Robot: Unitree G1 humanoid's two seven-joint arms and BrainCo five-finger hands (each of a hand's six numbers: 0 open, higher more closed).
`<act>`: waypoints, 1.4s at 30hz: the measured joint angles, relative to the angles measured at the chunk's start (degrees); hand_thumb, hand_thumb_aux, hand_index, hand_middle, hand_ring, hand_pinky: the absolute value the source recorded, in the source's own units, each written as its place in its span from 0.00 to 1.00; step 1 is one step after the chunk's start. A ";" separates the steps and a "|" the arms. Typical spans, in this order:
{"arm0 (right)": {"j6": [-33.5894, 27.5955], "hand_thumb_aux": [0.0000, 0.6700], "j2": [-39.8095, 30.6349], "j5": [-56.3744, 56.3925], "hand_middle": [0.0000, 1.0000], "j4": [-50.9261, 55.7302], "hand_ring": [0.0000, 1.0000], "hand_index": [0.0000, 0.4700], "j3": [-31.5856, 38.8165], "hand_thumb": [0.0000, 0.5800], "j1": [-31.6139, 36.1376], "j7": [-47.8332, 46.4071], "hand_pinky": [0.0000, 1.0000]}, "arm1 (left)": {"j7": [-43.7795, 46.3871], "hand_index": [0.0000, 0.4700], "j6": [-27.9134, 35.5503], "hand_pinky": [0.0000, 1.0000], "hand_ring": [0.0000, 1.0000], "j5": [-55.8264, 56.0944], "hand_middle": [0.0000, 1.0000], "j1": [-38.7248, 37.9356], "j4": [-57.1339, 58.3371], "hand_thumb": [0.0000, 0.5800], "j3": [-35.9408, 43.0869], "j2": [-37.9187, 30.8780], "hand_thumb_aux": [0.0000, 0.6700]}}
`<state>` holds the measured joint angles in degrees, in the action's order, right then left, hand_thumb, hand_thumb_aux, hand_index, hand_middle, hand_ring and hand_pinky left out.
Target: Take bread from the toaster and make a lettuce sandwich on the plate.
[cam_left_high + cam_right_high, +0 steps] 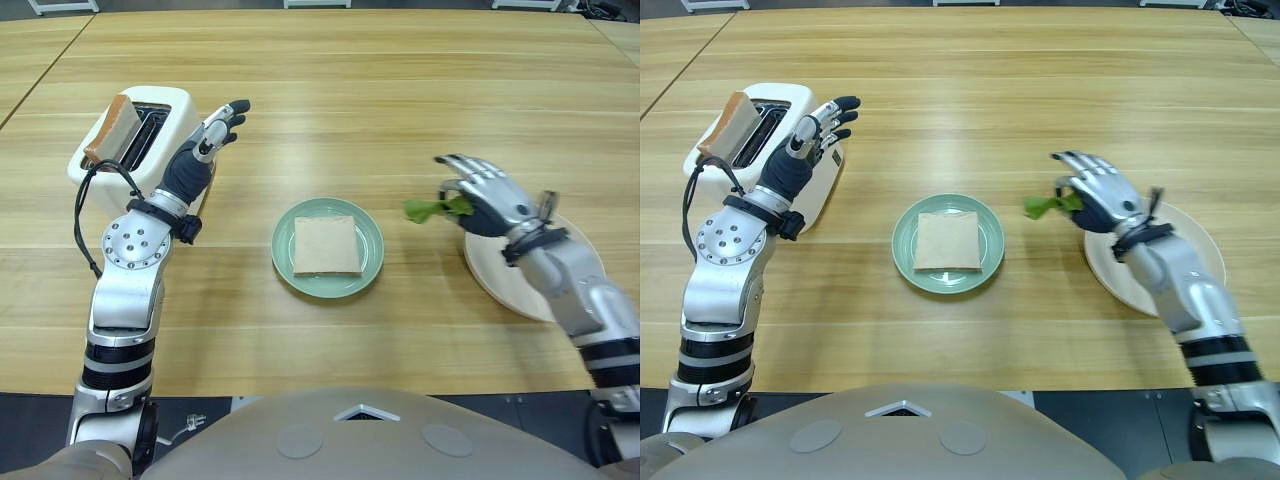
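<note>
Pinching green lettuce leaf in right hand | splaying empty left hand by white toaster | lacking lettuce, toaster's brown slice atop round green plate bread

Upper left of the frame: right flank of the toaster masked by the left hand and its wrist. Lower part of the bread slice sunk out of sight in the left slot; right slot too dark to read inside. Black cord lost behind the forearm at mid left. Right of centre: inner end of the lettuce buried between the thumb and palm of the right hand. Much of the white plate covered by that hand and forearm. At the top edge, white legs cut off, too little left to tell what.
</note>
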<state>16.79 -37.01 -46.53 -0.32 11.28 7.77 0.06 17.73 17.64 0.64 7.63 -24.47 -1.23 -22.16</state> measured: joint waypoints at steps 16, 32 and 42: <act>0.48 1.00 14.42 -9.20 0.00 3.42 0.00 1.00 17.60 1.00 6.01 1.97 0.00 | -1.42 0.00 -3.22 0.00 0.00 -3.06 0.00 5.20 5.61 0.00 3.63 1.55 0.00; -2.78 0.00 9.18 -13.14 0.00 -1.42 0.00 0.00 18.83 0.00 2.80 -4.60 0.00 | -0.80 0.00 -3.35 0.00 0.00 -3.81 0.00 5.86 4.21 0.00 1.22 0.33 0.00; -4.43 0.00 1.61 -7.19 0.00 -14.92 0.00 0.00 4.38 0.00 -8.29 -4.45 0.00 | 0.20 0.00 -8.63 0.00 0.00 -11.63 0.00 0.87 -5.50 0.00 -13.76 -14.13 0.00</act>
<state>12.36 -35.40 -53.71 -15.25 15.66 -0.52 -4.39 17.93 9.01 -10.99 8.50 -29.97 -14.99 -36.29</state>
